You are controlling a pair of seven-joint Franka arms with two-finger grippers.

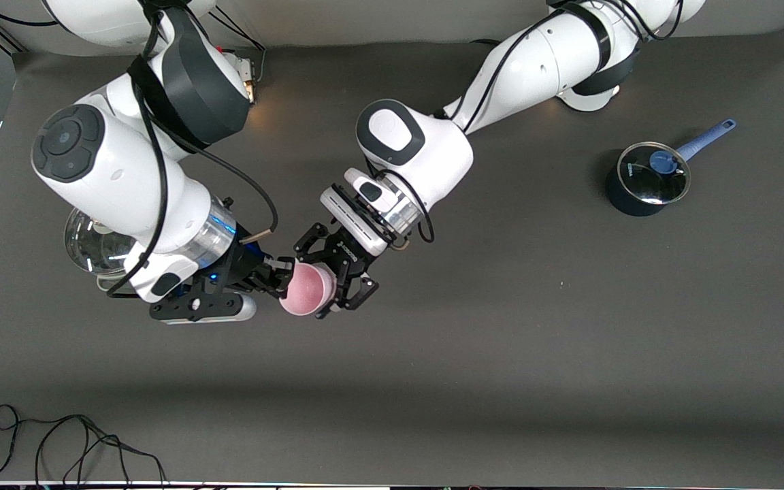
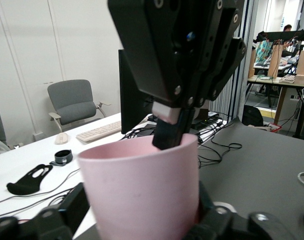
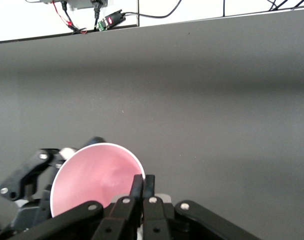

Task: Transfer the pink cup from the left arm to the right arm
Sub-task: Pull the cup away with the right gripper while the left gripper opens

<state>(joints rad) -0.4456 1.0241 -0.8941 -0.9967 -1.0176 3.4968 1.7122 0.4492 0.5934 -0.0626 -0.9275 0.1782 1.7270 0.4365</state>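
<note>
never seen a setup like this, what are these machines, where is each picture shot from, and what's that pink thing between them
These are two robot arms at a dark table. The wide picture looks down from a high camera facing them; the other two come from cameras on each arm's wrist.

The pink thing is a pink cup, up in the air mid-handover. The right gripper is shut on its rim, one finger inside, as the left wrist view shows. The left gripper sits around the cup's base with its jaws open.

On the table stand a lidded saucepan with a blue handle, and a glass lid partly hidden under the right arm.
</note>
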